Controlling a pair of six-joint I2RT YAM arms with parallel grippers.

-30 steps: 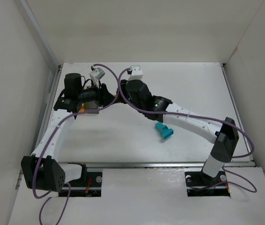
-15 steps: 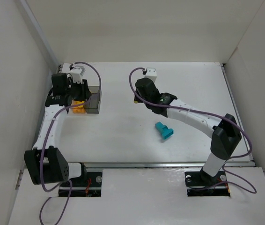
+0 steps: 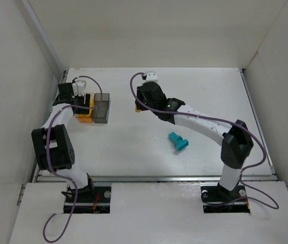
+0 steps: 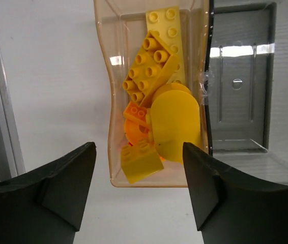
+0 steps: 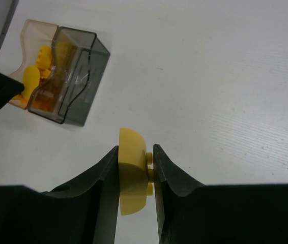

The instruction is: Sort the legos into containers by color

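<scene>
Pale walls [image 3: 11, 76] box in a white table [image 3: 134, 152]. Far left, the left gripper [image 4: 139, 152] hangs spread above the amber box [image 4: 106, 101] of yellow legos [image 4: 159, 66], which touches the grey box [image 4: 235, 91]. The right gripper [image 5: 135, 149] pinches a pale yellow piece [image 5: 131, 178]. A teal block [image 3: 178, 142] lies right of centre.

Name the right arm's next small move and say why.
Probably swing the right claw left a little to meet the left claw and hand over its piece. It is shut on a yellow rounded piece, that box already holds yellow legos, and the grey box beside it looks empty. The left claw hangs open over the amber box, so it may need to clear first.
</scene>
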